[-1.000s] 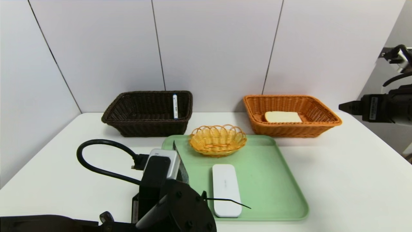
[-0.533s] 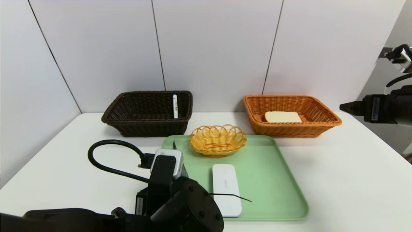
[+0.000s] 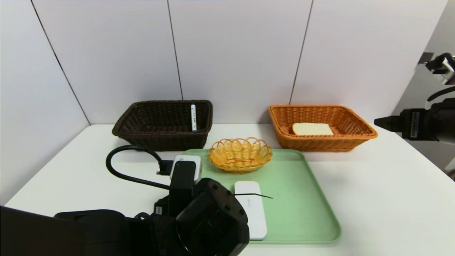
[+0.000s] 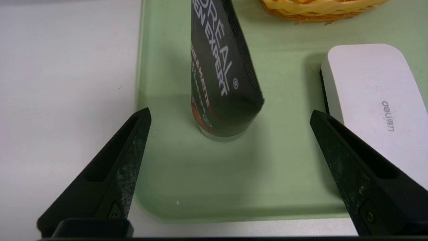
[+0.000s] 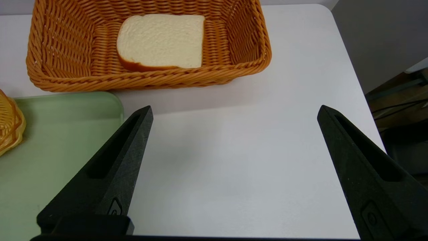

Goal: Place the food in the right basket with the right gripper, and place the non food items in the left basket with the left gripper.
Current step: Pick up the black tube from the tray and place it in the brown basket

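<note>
A dark glossy packet (image 4: 217, 67) stands on its cap end on the green tray (image 4: 200, 187). My left gripper (image 4: 230, 113) is open just short of it, one finger on each side, not touching. The left wrist hides the packet in the head view. The flat white case (image 3: 250, 209) (image 4: 371, 97) lies on the tray beside one fingertip. A white marker (image 3: 193, 117) leans inside the dark brown left basket (image 3: 160, 140). The bread slice (image 3: 312, 128) (image 5: 162, 40) lies in the orange right basket (image 3: 320, 144). My right gripper (image 5: 235, 109) hangs open and empty beyond that basket.
A small yellow scalloped basket (image 3: 240, 154) sits at the tray's far edge. A black cable (image 3: 124, 170) loops from the left wrist over the table. White wall panels close off the back and left. The table edge drops off at the right.
The left arm has moved forward over the tray's near corner, bringing its open fingers up to the dark packet. The right arm has barely shifted.
</note>
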Tool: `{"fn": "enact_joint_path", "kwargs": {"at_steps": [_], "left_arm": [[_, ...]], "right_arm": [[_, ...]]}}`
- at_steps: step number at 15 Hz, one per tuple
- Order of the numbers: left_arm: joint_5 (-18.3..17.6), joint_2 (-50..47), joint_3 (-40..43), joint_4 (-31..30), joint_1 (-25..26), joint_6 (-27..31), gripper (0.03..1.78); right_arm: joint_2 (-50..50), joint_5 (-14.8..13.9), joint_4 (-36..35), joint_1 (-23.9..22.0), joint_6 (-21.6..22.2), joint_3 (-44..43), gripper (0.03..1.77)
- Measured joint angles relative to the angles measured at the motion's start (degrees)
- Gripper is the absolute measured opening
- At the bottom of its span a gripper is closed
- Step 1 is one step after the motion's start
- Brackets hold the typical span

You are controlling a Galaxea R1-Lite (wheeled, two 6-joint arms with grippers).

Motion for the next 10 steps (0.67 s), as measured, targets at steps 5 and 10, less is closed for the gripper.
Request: {"fn": "enact_joint_path", "kwargs": {"at_steps": [5,10], "left_arm": [[0.0,2.3,-1.8,-1.1,2.1,0.0,1.69],[0.0,4.0,-1.9,-2.7,3.0,0.2,1.69]], "right_arm": [[-0.5,0.0,-0.1,0.9,0.0,0.4,1.69],[-0.7,0.1,0.0,1.3,0.0,0.5,1.69]]}}
